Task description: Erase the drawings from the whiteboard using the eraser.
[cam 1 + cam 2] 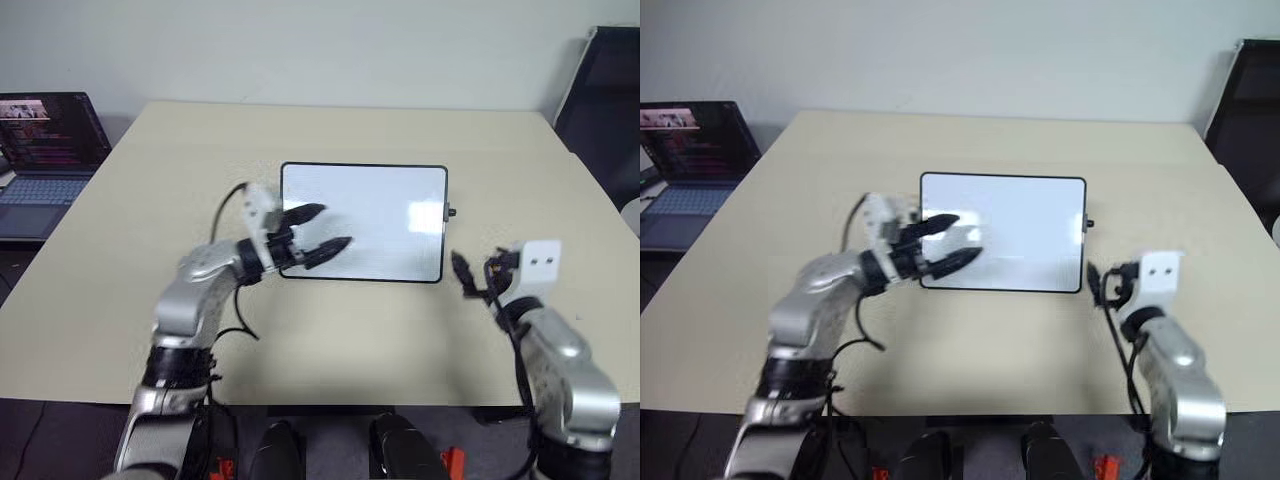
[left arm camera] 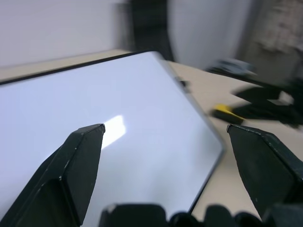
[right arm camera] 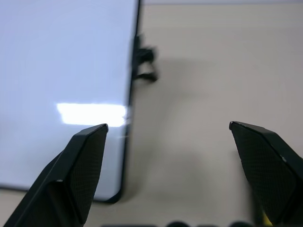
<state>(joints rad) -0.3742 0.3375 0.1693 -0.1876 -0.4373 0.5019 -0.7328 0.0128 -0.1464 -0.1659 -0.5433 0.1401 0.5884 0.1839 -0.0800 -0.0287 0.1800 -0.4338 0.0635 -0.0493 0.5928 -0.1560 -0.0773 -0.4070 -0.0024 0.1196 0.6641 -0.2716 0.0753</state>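
Nearest the robot, the right gripper hangs with its fingers spread and nothing between them, just off the right short edge of the whiteboard. The eraser lies on the counter beside that same edge, close to this arm. The left gripper, likewise released, hovers over the board's left part. No drawings show on the white surface.
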